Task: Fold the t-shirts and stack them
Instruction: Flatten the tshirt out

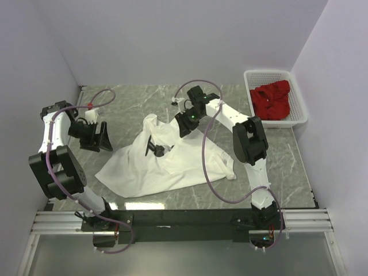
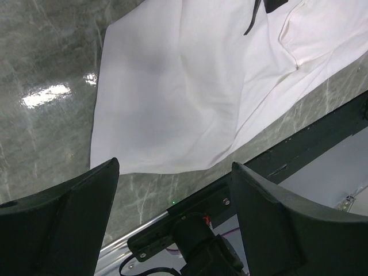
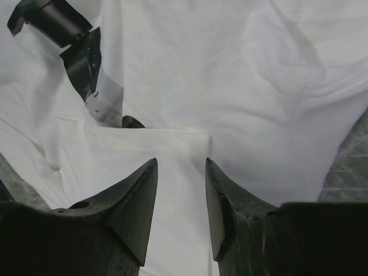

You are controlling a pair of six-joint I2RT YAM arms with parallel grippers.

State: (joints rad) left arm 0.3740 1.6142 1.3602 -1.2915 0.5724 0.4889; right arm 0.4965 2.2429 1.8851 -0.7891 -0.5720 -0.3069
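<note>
The white t-shirt lies crumpled and spread in the middle of the table; it also fills the left wrist view and the right wrist view. My right gripper hangs over its upper middle. Its jaws stand partly apart just above the cloth, beside a fold ridge, with nothing pinched. My left gripper is wide open and empty, off the shirt's left edge. The red t-shirt lies bunched in the basket.
The white slotted basket stands at the back right against the wall. A small black shape that I cannot identify sits on the white cloth left of my right gripper. The black rail runs along the near edge.
</note>
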